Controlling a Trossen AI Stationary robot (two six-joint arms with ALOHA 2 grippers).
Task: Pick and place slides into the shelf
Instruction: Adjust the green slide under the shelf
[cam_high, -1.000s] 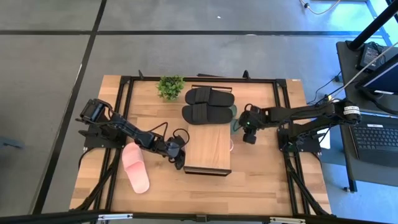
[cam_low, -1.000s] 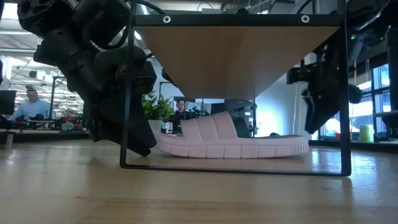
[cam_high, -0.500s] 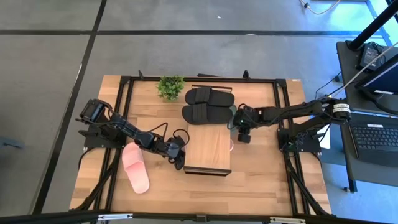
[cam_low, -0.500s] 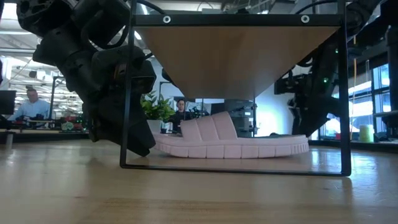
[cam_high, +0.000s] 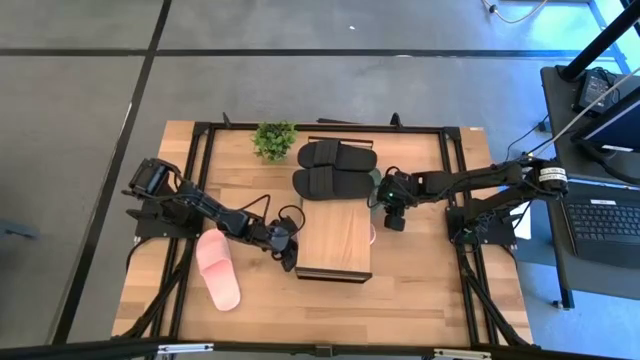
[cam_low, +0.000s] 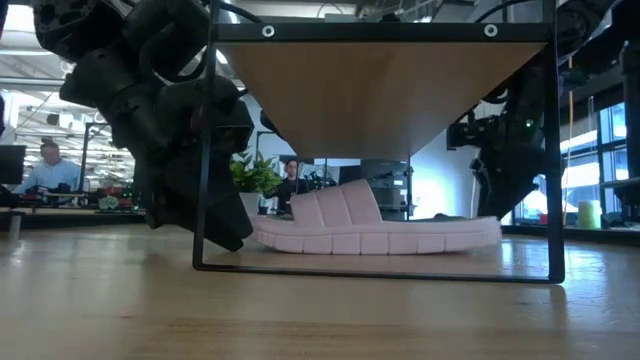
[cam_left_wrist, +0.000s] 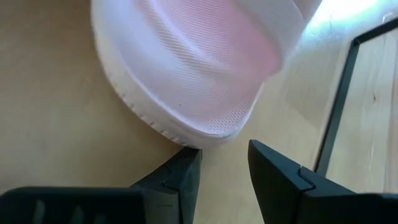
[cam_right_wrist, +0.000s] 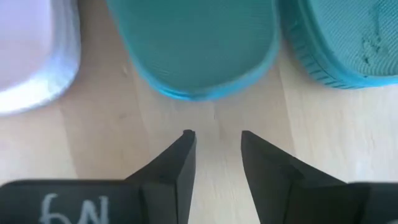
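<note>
The shelf (cam_high: 335, 240) stands mid-table. One pale pink slide (cam_low: 375, 235) lies sole-down on the table under it; the other (cam_high: 218, 270) lies on the table to the shelf's left. Two black slides (cam_high: 335, 168) lie side by side on top of the shelf, at its far end. Two dark green slides (cam_right_wrist: 199, 43) lie to the right of the black pair, mostly hidden in the high view (cam_high: 376, 182). My left gripper (cam_left_wrist: 224, 149) is low at the shelf's left side (cam_high: 291, 260), open, at the end of the pink slide under the shelf. My right gripper (cam_right_wrist: 214, 134) is open just short of one green slide's end (cam_high: 383, 203), touching nothing. My left gripper comes slanting down from the table's left. One fingertip (cam_left_wrist: 188, 155) stands right at the sole edge of the pink slide's end (cam_left_wrist: 205, 138). I cannot tell whether it touches. The slide lies flat on the table.
A small potted plant (cam_high: 274, 140) stands at the far edge, left of the black slides. The shelf's dark metal legs (cam_low: 203, 150) stand close to my left gripper. A dark frame (cam_high: 455, 200) runs around the tabletop. People sit in the room beyond the table (cam_low: 45, 170).
My right gripper has moved toward the table's left, closer to the green slides and the shelf's far right corner, and has then held still. My left gripper has stayed at the shelf's left side.
</note>
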